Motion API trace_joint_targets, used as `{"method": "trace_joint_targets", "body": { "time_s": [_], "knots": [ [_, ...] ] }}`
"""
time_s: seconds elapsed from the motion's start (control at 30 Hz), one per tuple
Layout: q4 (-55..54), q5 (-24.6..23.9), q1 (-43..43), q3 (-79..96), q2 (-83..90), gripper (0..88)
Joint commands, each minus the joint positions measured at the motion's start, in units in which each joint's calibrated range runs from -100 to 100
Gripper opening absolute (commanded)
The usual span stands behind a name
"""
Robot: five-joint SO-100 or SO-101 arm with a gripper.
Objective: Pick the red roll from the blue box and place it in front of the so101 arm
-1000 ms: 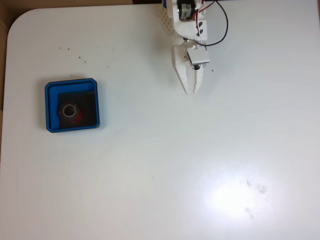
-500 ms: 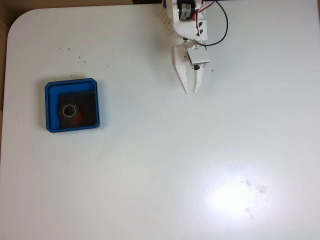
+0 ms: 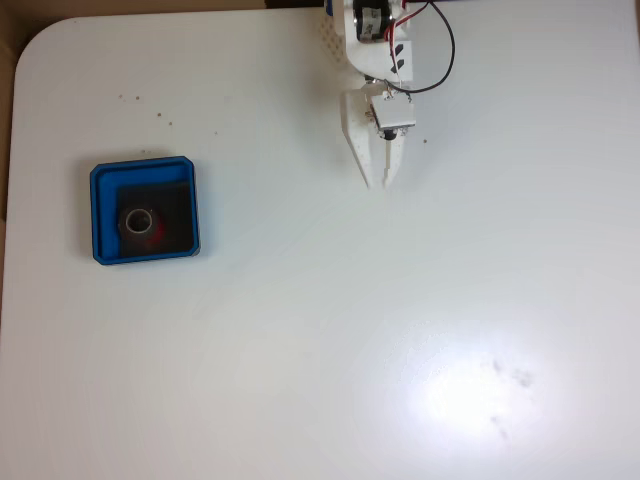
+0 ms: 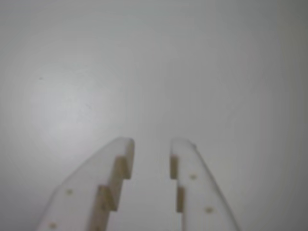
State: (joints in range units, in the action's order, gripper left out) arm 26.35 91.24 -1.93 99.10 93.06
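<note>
we count one so101 arm (image 3: 375, 45), one blue box (image 3: 145, 210) and one red roll (image 3: 141, 222) on a white surface (image 3: 320, 340). in the fixed view the arm enters at twelve o'clock, cut off by the top edge, so we see just its lower links, a black servo and looping red and black wires. its gripper (image 3: 377, 180) points toward six o'clock, and in the wrist view the gripper (image 4: 151, 144) has its two pale stepped fingers (image 4: 190, 178) a small gap apart, with nothing but bare surface between them; it holds nothing.

the blue box lies toward nine o'clock of the fixed view, well apart from the gripper. the red roll sits inside it on the black floor, near the middle, its pale core facing up; only a sliver of red shows at its lower right side.

we can read no writing or brand anywhere. a few dark specks dot the surface near eleven o'clock, and a bright glare patch with faint smudges lies toward five o'clock. the wrist view is soft and blurred.
</note>
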Motion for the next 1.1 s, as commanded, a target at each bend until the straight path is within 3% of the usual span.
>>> {"method": "trace_joint_targets", "body": {
  "time_s": [0.0,0.2,0.33,0.53,0.87,1.07],
  "knots": [
    [-1.11,-0.26,-10.82,0.63,0.25,1.4],
    [-1.11,0.00,-38.86,0.63,0.34,1.4],
    [-1.19,0.18,-47.95,0.63,0.34,1.4],
    [-1.35,0.18,-49.51,-6.65,-4.60,1.4],
    [-1.27,0.18,-49.61,-50.41,-48.83,1.4],
    [-1.27,0.18,-49.61,-67.12,-66.55,1.4]
  ]
}}
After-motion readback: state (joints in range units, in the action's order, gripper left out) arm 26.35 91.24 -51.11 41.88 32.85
